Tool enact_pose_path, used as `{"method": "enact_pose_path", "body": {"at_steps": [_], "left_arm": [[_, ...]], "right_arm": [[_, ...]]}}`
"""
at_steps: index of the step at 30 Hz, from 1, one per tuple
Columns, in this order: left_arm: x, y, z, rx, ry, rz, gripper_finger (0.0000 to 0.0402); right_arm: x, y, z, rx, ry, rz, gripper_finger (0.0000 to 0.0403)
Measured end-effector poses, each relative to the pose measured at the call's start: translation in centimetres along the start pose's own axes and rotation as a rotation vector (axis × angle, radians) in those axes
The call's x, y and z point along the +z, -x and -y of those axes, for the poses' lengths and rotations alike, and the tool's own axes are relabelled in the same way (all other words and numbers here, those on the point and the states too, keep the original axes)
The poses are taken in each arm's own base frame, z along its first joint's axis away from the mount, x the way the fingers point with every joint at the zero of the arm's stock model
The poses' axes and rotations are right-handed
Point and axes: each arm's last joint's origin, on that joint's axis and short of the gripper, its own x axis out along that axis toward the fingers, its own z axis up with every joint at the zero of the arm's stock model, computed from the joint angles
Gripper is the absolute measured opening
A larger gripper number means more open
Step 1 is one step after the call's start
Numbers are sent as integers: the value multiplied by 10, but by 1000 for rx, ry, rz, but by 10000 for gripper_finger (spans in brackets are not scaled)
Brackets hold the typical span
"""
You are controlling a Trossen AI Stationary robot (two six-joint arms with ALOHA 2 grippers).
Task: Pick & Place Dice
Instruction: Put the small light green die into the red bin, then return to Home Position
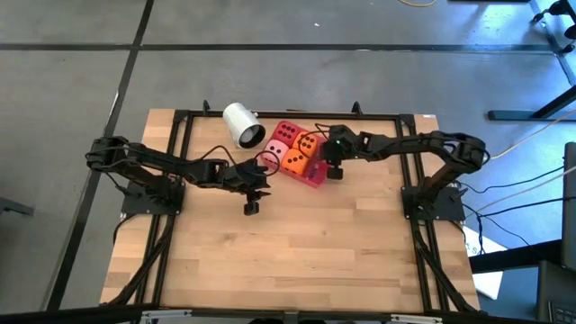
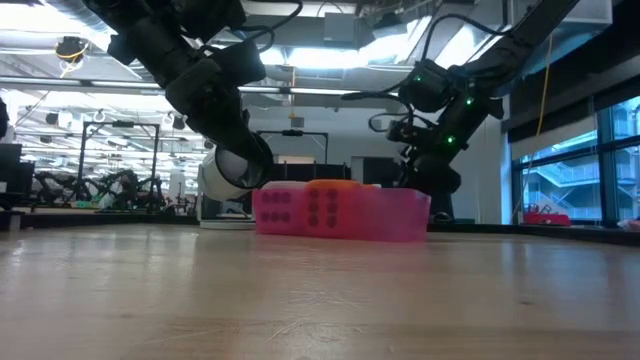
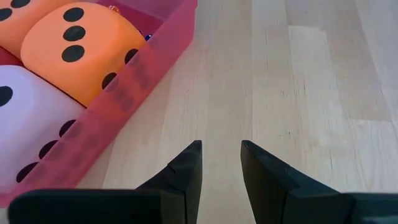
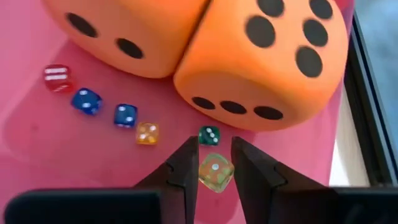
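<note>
The right end effector (image 4: 209, 163) is hovering in the pink tray (image 4: 37, 155), fingers nearly clenched around a small yellow die (image 4: 215, 172) lying between the tips; whether it is gripped I cannot tell. Just ahead are lying a green die (image 4: 209, 135) and two big orange dice (image 4: 273, 56). The yellow die is looking hard, light and slippery; flat opposite faces should suit best. The left end effector (image 3: 221, 163) is waiting narrowly parted and empty over the bench (image 3: 298, 81), beside the tray.
</note>
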Motion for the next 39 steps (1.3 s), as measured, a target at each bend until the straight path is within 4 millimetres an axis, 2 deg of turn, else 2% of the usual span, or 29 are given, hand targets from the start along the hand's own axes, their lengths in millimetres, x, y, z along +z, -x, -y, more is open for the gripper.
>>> {"method": "enact_pose_path", "body": {"at_steps": [6, 17, 24, 30, 34, 39], "left_arm": [[0, 0, 0, 0, 0, 0, 109], [0, 0, 0, 0, 0, -1, 106], [0, 0, 0, 0, -3, 0, 108], [0, 1, -1, 52, -60, 1, 102], [2, 8, -5, 139, -82, 14, 96], [6, 32, -5, 226, -88, 44, 85]], "right_arm": [[-1, -2, 3, -7, -25, -1, 97], [-1, -2, 3, -12, -23, 6, 154], [8, 2, 4, -31, -49, 57, 166], [40, 22, 3, -9, -5, 88, 135], [59, 45, 7, 37, -2, 20, 86], [73, 82, 8, 100, -87, -116, 14]]}}
